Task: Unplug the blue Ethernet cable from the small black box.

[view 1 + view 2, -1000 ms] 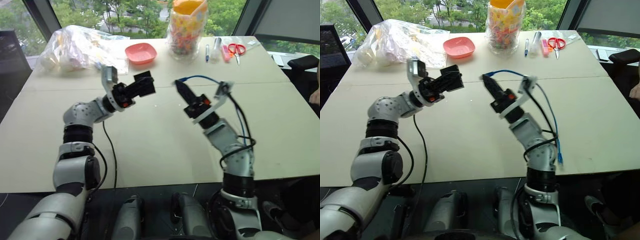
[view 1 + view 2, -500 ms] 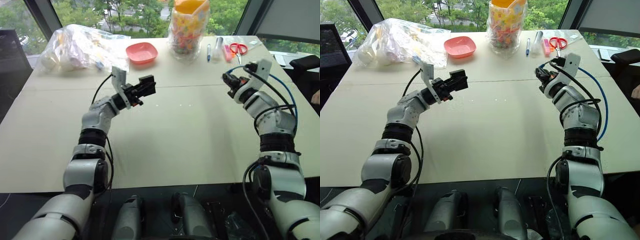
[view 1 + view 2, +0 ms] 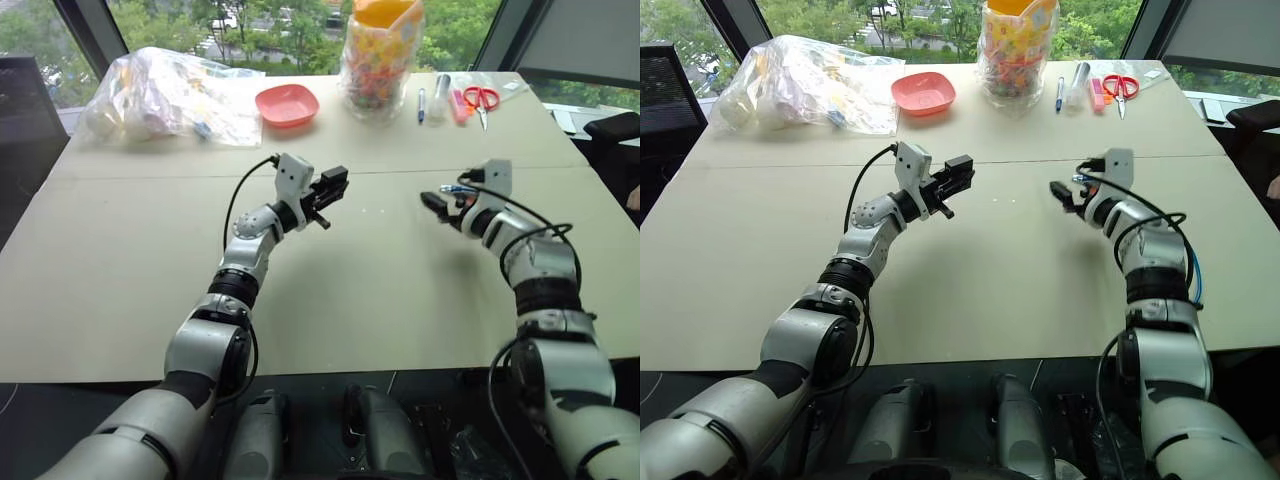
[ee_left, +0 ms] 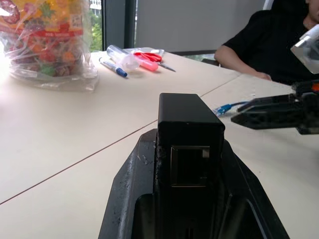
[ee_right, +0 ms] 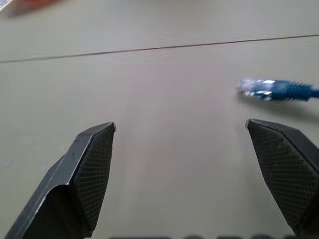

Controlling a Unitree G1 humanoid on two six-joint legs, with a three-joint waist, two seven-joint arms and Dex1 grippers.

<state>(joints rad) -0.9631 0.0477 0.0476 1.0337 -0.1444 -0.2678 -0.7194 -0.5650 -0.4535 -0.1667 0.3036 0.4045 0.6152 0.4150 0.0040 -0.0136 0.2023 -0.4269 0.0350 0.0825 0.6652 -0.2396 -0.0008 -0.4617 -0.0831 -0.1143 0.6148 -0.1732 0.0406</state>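
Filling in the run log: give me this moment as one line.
left gripper: shut on small black box, port empty | right gripper: jaws open | blue Ethernet cable: unplugged, plug free

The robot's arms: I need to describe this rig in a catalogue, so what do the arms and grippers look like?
Both arms are built of silver-grey rounded segments joined by black ribbed rings. Loose black cables loop along each forearm to a white wrist bracket. The left gripper and the right gripper each have two matte black wedge-shaped fingers; their inner pads carry a fine cross-hatched texture. Small orange-red marks sit near the wrists.
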